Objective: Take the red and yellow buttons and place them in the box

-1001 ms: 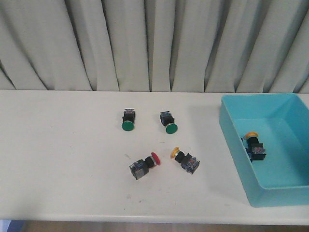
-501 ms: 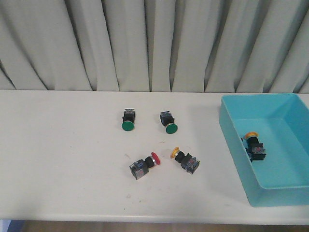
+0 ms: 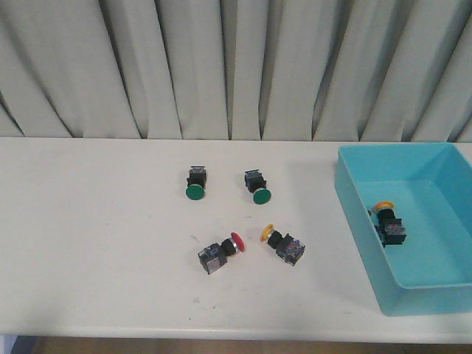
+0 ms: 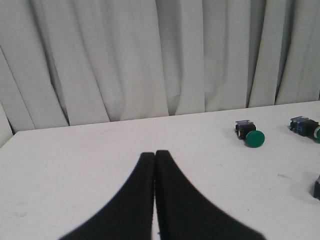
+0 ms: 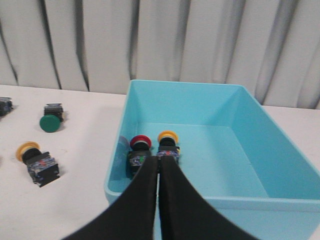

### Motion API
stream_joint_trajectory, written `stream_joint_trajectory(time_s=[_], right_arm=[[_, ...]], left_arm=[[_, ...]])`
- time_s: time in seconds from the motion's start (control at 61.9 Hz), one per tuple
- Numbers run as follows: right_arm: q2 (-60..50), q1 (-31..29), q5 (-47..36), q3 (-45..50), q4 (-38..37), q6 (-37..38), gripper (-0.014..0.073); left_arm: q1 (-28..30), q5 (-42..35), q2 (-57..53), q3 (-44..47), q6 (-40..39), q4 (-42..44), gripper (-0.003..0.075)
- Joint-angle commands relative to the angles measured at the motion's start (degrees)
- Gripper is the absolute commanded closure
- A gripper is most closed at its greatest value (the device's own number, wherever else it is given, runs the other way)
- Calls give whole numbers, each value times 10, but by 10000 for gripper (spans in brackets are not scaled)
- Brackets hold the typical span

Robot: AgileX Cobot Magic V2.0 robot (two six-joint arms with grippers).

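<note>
On the white table a red button (image 3: 236, 243) and a yellow button (image 3: 268, 234) lie side by side on their black bodies, left of the turquoise box (image 3: 426, 299). Inside the box a yellow button (image 3: 383, 206) rests near the left wall. The right wrist view shows a red button (image 5: 140, 142) and a yellow button (image 5: 168, 136) together in the box (image 5: 180, 85), and the table's yellow button (image 5: 28, 148) off to the side. My right gripper (image 5: 159, 161) hangs shut and empty at the box's near wall. My left gripper (image 4: 154, 154) is shut and empty over bare table. Neither gripper shows in the front view.
Two green buttons (image 3: 195, 192) (image 3: 261, 196) lie behind the red and yellow pair, toward the grey curtain. The left wrist view shows two green buttons (image 4: 255, 138) and part of another switch (image 4: 304, 127) at the frame's edge. The table's front edge runs just below the box.
</note>
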Motion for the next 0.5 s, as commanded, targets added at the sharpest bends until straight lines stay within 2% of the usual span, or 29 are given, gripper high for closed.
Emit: stream_joint_trajectory(time_s=[0.0, 0.484], right_arm=[[-7, 1, -45, 4, 10, -2, 596], [-7, 1, -74, 4, 25, 0, 596]], left_arm=[[1, -40, -8, 28, -3, -6, 727], [1, -40, -8, 28, -3, -6, 727]])
